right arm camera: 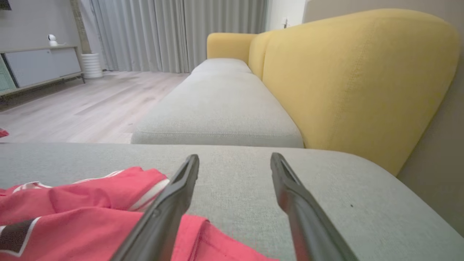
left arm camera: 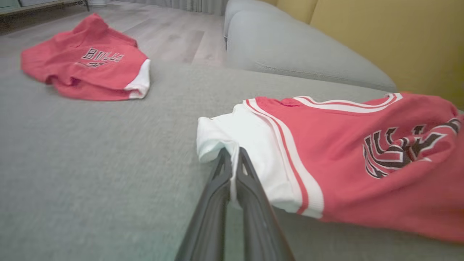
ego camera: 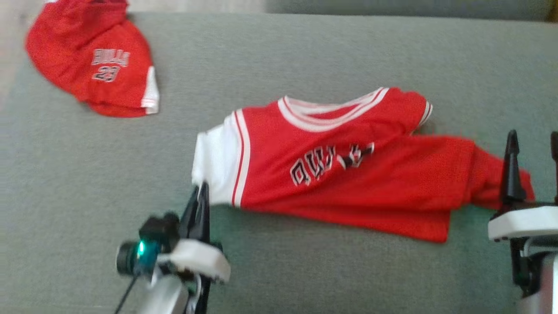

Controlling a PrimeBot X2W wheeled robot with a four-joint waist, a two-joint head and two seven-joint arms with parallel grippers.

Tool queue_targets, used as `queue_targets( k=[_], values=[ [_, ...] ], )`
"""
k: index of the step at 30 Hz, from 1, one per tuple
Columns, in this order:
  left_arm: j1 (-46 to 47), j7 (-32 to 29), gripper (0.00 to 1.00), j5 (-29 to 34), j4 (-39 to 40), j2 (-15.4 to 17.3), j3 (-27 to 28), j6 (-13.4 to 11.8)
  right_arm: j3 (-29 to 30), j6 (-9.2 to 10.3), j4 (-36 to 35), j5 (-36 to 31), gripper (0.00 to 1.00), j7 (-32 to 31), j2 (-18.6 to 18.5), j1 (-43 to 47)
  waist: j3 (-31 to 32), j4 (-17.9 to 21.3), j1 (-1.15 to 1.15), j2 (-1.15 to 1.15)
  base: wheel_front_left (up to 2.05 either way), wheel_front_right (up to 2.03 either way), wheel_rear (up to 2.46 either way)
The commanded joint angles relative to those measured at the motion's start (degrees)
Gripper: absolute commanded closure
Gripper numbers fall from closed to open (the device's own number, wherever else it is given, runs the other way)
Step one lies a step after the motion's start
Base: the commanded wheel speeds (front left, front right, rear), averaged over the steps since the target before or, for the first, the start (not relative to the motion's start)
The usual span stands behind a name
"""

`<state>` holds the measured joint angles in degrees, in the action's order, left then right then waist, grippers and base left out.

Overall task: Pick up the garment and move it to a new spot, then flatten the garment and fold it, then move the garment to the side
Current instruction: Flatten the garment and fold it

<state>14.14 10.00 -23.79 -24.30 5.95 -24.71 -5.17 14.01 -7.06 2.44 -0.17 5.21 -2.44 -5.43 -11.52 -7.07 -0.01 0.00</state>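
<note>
Left gripper (left arm camera: 232, 153) clamps shut on one rumpled red jersey (ego camera: 340, 174), white-trimmed, black-lettered. I count two garments; second garment (ego camera: 93, 61) lies well apart. Right gripper (right arm camera: 235, 157) stands wide, empty.

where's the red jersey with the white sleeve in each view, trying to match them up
Head view: red jersey lies centre to right, white sleeve at left.
Left wrist view: red jersey across the right half, sleeve pinched in the left claw.
Right wrist view: red jersey in the lower left, by the open right claw.
Shared landmark: the grey sofa cushion beneath it.
</note>
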Motion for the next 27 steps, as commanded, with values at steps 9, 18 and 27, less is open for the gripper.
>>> queue_targets(
  k=[9,18,27],
  values=[
    [-7.48,-0.21,1.0,-2.15,5.95,0.91,1.1,-1.59,4.92,-0.43,-2.4,-1.47,0.0,-1.53,-0.43,1.74,1.6,-1.08,0.01,0.0,0.0,0.0,0.0],
    [-5.26,3.61,0.0,-0.61,10.68,2.03,3.26,-2.72,5.47,-0.43,-3.0,-2.95,0.0,-4.58,-0.43,2.04,2.43,1.7,0.01,0.0,0.0,0.0,0.0],
    [-4.42,4.65,0.0,0.61,14.17,2.12,4.47,-3.18,-3.81,-0.43,3.16,-2.76,0.0,-16.86,-1.83,3.86,1.48,2.23,0.01,0.0,0.0,0.0,0.0]
  ],
)
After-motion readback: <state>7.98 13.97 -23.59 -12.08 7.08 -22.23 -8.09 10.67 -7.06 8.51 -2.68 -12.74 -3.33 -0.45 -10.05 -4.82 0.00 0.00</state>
